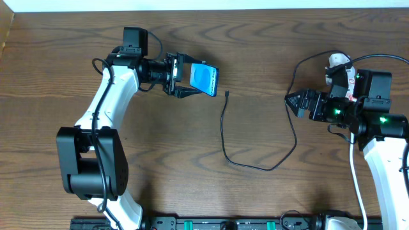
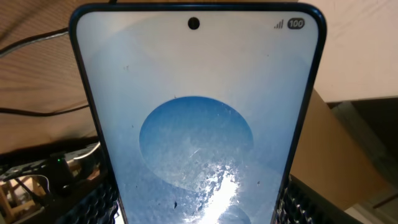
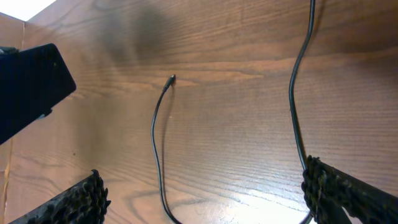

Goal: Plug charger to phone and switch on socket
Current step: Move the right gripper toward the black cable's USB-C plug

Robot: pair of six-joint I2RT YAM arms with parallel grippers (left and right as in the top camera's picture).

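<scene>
The left gripper (image 1: 189, 79) is clamped on the phone (image 1: 207, 79), holding it up off the tabletop (image 1: 268, 38) with the blue screen tilted so I can read it from above. Across from it the right gripper (image 1: 291, 102) hangs over the wood with its jaws spread wide and nothing between them, pointing toward the middle. Behind that arm, at the far right, sits the socket (image 1: 337, 62), white with red marks and half hidden by the wrist. From there the charger (image 1: 223, 137) runs as a loose black loop, down and around and back up. Its connector tip (image 1: 228, 94) lies flat just beside the phone's lower corner, touching neither gripper. To my eye the step in hand is picking up that tip, so the plugging and the switch are both yet to do. I'd take the cable right behind the connector, so there is little floppy length to wander, and lift gently so the loop doesn't drag on the socket. The phone should be kept steady and its port edge turned toward the right arm. I can't see the port in any view. The front camera hole sits at the end nearest the left wrist, so the port should be at the free end, which would leave room.
</scene>
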